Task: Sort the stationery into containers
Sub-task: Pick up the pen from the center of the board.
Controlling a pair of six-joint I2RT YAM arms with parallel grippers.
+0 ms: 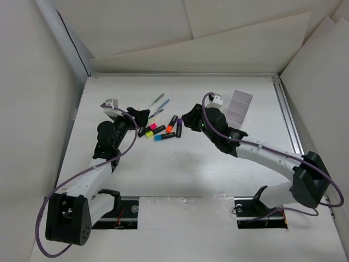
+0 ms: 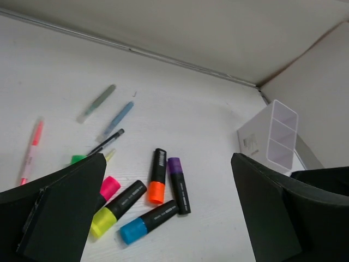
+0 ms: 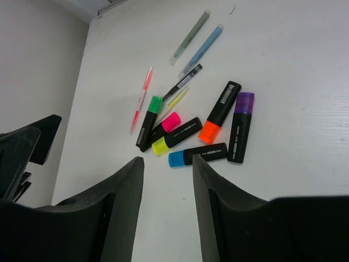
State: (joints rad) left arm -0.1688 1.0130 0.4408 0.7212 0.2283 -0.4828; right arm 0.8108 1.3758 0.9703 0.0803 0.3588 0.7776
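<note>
Both arms are hovering over the white table [image 1: 180, 164], the left gripper [image 1: 139, 115] gaping wide and the right gripper [image 1: 191, 117] parted more narrowly, neither holding anything. The divided box [image 1: 239, 107] is sitting just right of the right wrist. The highlighters [image 1: 163, 135] are lying bunched between the grippers, so the right one is probably best closing across the black body of the outermost purple highlighter [image 3: 240, 134], avoiding the orange highlighter [image 3: 218, 112] beside it.

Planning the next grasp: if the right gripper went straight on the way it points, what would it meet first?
Probably the blue-capped highlighter, lying crosswise just beyond the open right gripper; its blue end lines up with the gap. Depth is unclear from the wrist view.
</note>
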